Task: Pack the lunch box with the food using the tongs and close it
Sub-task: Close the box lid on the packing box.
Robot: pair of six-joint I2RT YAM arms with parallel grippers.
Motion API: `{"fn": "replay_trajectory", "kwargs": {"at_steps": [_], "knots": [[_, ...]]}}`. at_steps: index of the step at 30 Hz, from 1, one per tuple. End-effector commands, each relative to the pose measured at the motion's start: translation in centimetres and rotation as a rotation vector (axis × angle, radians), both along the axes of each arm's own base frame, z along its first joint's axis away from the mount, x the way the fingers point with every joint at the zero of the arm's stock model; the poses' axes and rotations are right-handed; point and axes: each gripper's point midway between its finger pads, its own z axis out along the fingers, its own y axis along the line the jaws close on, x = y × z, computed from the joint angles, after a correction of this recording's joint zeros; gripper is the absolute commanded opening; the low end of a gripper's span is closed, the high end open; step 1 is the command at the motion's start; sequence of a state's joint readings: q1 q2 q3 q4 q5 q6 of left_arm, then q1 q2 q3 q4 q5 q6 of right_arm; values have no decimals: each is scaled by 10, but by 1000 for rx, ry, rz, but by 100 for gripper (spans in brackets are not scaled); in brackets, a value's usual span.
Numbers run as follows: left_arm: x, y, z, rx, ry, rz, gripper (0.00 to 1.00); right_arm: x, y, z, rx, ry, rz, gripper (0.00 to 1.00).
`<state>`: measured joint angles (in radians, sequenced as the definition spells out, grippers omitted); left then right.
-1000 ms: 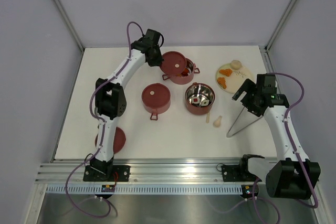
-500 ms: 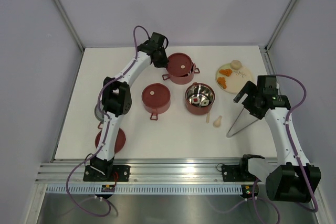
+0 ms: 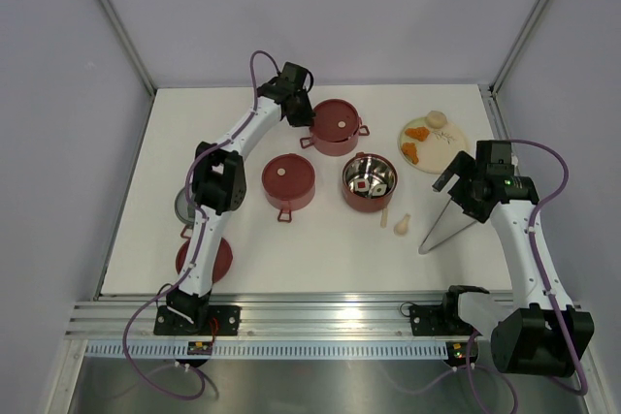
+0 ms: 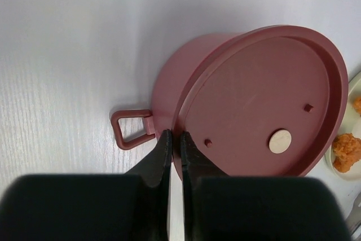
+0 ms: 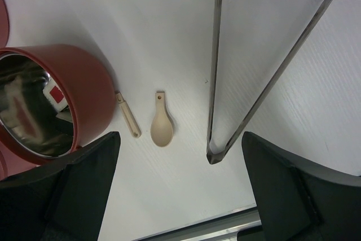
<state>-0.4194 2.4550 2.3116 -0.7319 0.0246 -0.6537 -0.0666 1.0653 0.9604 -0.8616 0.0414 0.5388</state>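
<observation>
Your left gripper (image 4: 174,142) has its jaws closed on the near-left rim of the dark-red disc lid (image 4: 262,103) that sits on the far dark-red round bowl (image 3: 335,126). From the left wrist you can see that bowl's small loop handle (image 4: 132,127) just left of the fingertips, and orange food pieces (image 4: 345,148) at the right edge on the flat cream plate (image 3: 453,154).

Your right gripper (image 3: 459,184) stands with its jaws spread wide, straddling the long slim V-shaped silver metal tongs (image 5: 214,71). The tongs lie on the white table (image 3: 262,249) at the right, with their closed bend toward the near edge and their two arms spreading toward the far side under the gripper. You cannot tell from these views whether the fingers touch the tongs.

Left of the tongs lies a small beige spoon (image 5: 162,122), and beside it stands the open dark-red bowl with the shiny steel inside (image 3: 370,182), with white, red and dark pieces in it. Left of that bowl is a second lidded dark-red bowl (image 3: 288,181). Another dark-red disc lid (image 3: 218,256) lies near the left arm's base, and a grey lid (image 3: 182,207) peeks out beside that arm.
</observation>
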Motion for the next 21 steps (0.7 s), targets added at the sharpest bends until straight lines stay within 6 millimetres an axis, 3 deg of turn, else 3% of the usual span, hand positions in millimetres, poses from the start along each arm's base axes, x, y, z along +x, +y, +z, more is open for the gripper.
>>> {"fn": "replay_trajectory", "kwargs": {"at_steps": [1,8,13,21], "knots": [[12,-13,25,-42,-75,-22,11,5,-3,19,-7,-56,-21,96],[10,-12,28,-35,-80,-28,39,5,-3,19,-6,-54,-23,97],[7,-12,42,-25,-102,-41,47,6,-3,20,-4,-57,-23,96],[-1,-7,113,68,-295,-47,57,9,-1,19,7,-60,-18,96]]}}
